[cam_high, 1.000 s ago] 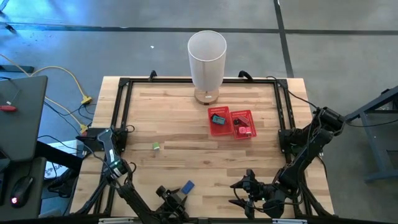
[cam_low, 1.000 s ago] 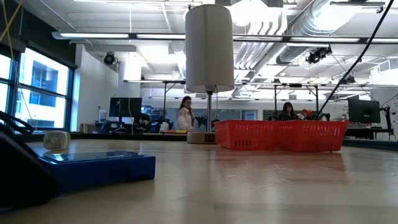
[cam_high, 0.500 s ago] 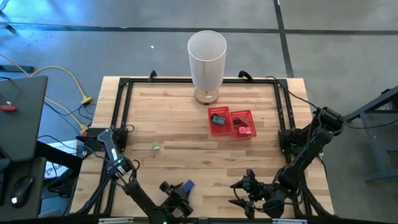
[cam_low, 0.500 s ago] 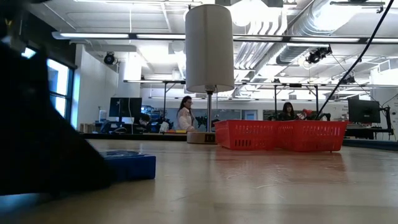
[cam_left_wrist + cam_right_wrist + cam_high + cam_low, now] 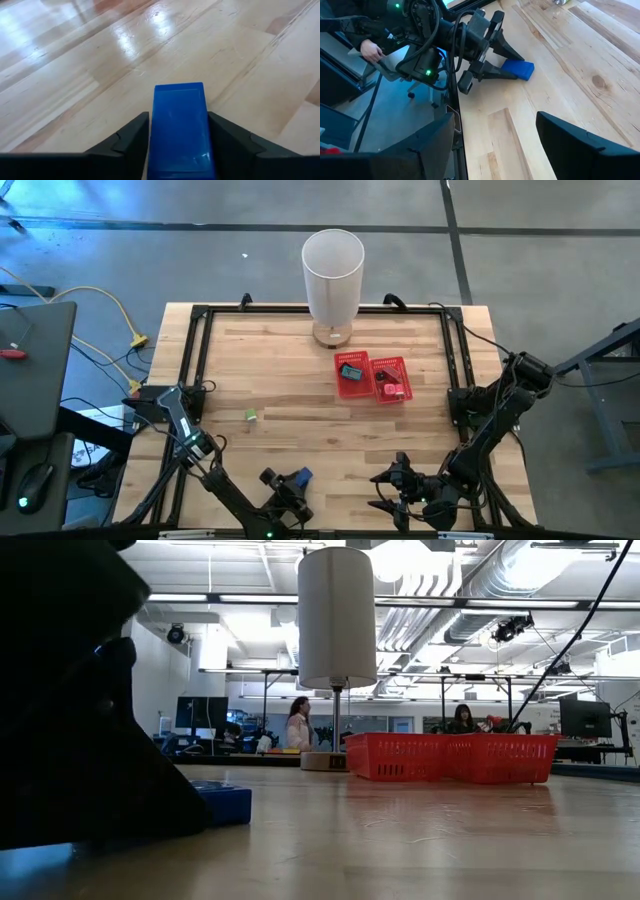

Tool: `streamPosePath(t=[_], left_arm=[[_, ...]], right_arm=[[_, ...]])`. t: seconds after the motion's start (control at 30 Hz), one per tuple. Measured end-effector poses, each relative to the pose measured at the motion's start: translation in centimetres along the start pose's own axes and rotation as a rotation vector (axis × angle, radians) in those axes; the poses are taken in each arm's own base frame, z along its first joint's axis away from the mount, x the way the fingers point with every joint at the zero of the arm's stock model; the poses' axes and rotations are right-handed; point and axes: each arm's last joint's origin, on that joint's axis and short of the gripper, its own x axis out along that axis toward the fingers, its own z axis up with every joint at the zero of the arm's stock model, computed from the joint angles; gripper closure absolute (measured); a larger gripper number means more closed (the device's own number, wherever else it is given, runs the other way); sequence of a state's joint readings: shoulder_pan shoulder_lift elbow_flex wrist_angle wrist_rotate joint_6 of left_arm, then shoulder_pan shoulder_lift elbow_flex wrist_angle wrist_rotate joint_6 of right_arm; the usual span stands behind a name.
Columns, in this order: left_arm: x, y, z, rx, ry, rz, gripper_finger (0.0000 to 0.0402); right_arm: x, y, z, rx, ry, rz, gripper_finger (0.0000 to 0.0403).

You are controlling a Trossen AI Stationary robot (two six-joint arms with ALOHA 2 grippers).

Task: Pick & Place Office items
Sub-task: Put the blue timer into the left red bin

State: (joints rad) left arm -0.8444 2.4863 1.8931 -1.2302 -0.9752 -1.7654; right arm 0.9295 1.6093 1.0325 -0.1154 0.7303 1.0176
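From above, the blue block (image 5: 301, 477) lies flat near the table's (image 5: 300, 395) front edge, with the left gripper (image 5: 288, 490) reaching around its near end; the right gripper (image 5: 385, 492) waits spread and empty at the front right.

At table height, the block (image 5: 222, 805) shows low and flat-sided.

In the left wrist view, both fingers (image 5: 131, 140) flank its long sides, apparently just touching (not clearly clamped). It looks rigid, light and glossy, so probably slippery: squeeze mid-length across the narrow width.

The right wrist view shows the block (image 5: 519, 69) between those jaws.
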Motion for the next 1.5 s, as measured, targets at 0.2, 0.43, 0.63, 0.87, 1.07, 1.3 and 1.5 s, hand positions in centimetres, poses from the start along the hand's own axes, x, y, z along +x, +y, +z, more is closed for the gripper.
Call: streamPosePath(t=[0.2, 0.43, 0.63, 0.87, 1.07, 1.3, 1.5], left_arm=[[0.0, 0.0, 0.0, -0.009, 0.0, 0.002, 0.0257], [-1.0, 0.4, 1.6, 0.053, 0.053, -0.008, 0.0257], [-3.7, 1.4, 6.3, 0.114, 0.037, -0.078, 0.0257], [-6.2, 0.7, 9.9, 0.104, -0.102, -0.238, 0.0257], [-6.6, -2.7, 11.7, 0.174, -0.048, -0.531, 0.0257], [-6.3, -4.2, 13.7, 0.201, -0.12, -0.686, 0.0257], [-5.1, -4.2, 14.6, 0.189, -0.127, -0.662, 0.0257]], right_arm=[[0.0, 0.0, 0.0, 0.0, 0.0, 0.0, 0.0133], [0.0, 0.0, 0.0, 0.004, 0.0, 0.0, 0.0133], [0.1, 0.2, 0.0, 0.018, -0.007, 0.012, 0.0133], [1.7, 1.0, -1.1, -0.058, -0.043, 0.065, 0.0133], [2.9, 2.0, -1.8, -0.251, -0.122, 0.137, 0.0133], [3.0, 2.7, -1.8, -0.373, -0.179, 0.181, 0.0133], [2.6, 3.1, -2.2, -0.399, -0.182, 0.208, 0.0133]])
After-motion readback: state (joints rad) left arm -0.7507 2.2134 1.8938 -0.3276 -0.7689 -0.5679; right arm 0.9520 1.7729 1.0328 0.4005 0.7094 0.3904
